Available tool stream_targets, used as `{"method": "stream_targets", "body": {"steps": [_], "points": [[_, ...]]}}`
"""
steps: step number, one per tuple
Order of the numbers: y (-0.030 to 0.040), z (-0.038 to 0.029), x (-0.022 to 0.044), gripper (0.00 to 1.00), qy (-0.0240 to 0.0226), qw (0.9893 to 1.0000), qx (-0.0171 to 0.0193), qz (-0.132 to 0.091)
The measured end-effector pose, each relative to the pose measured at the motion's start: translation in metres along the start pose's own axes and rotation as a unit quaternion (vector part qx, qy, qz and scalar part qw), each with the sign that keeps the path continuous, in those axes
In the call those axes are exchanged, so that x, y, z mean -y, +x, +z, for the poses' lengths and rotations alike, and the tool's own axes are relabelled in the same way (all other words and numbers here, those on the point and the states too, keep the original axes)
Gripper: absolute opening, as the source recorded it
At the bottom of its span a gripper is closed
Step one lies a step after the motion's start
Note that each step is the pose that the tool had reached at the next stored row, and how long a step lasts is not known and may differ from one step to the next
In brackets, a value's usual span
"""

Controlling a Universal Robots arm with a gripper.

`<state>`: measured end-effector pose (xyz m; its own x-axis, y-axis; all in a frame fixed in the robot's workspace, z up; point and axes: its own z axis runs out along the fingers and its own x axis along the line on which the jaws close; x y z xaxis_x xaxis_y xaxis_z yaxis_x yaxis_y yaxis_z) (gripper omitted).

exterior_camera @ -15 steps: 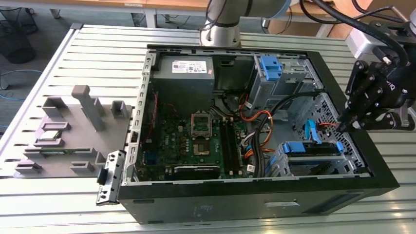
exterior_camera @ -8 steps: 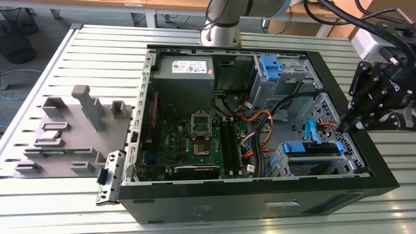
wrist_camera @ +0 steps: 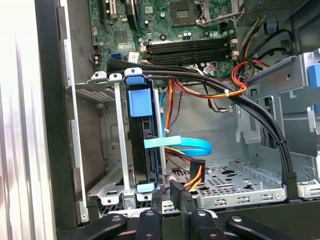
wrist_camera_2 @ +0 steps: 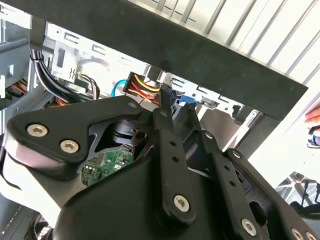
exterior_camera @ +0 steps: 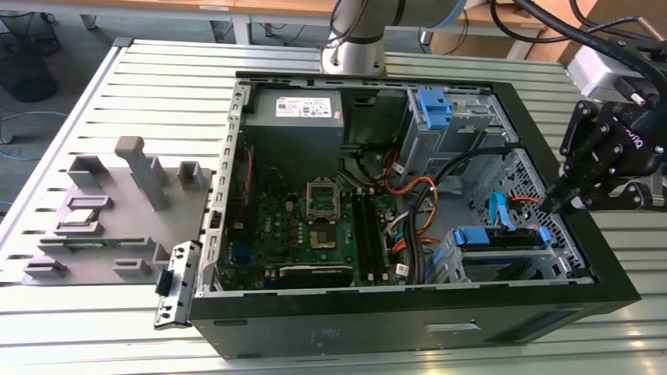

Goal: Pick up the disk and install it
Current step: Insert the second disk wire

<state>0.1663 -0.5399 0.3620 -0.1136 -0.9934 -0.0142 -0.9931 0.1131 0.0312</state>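
Blue-framed disk [wrist_camera: 141, 135] — seated upright in metal drive cage [wrist_camera: 107, 150]

case [exterior_camera: 417, 312]: 1 | arm [exterior_camera: 360, 31]: 1 | gripper [exterior_camera: 568, 205]: 1 | disk [exterior_camera: 501, 237]: 1, in bay at case's 4 o'clock | blue bracket [exterior_camera: 433, 109]: 1, at 1 o'clock | power supply [exterior_camera: 295, 117]: 1 | motherboard [exterior_camera: 312, 226]: 1 | grey fixture tray [exterior_camera: 105, 226]: 1

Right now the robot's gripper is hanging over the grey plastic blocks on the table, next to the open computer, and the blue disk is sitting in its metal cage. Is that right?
Not quite. The gripper isn't over the grey plastic blocks; in the exterior view it hangs at the open computer's opposite edge, on that view's right, above the drive cage. The rest holds: the first wrist view shows the disk sitting in its metal cage.
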Motion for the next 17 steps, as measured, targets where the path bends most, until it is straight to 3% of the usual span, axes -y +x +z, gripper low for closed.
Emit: {"method": "stream_targets", "body": {"steps": [2, 3, 5, 6, 10, 13, 17], "points": [[0.0000, -0.0001, 0.0002, 0.30, -0.0008, 1.0000, -0.0001, 0.000], [0.0000, 0.0000, 0.0004, 0.30, -0.0060, 1.0000, -0.0008, 0.000], [-0.0001, 0.0004, 0.0007, 0.30, -0.0241, 0.9997, -0.0027, 0.000], [-0.0001, 0.0003, 0.0008, 0.30, -0.0287, 0.9996, -0.0033, 0.000], [-0.0002, 0.0004, 0.0007, 0.30, -0.0289, 0.9996, -0.0038, 0.001], [-0.0018, 0.0012, 0.0034, 0.30, -0.0315, 0.9995, -0.0089, 0.001], [-0.0051, 0.0028, 0.0094, 0.30, -0.0396, 0.9990, -0.0186, 0.001]]}}
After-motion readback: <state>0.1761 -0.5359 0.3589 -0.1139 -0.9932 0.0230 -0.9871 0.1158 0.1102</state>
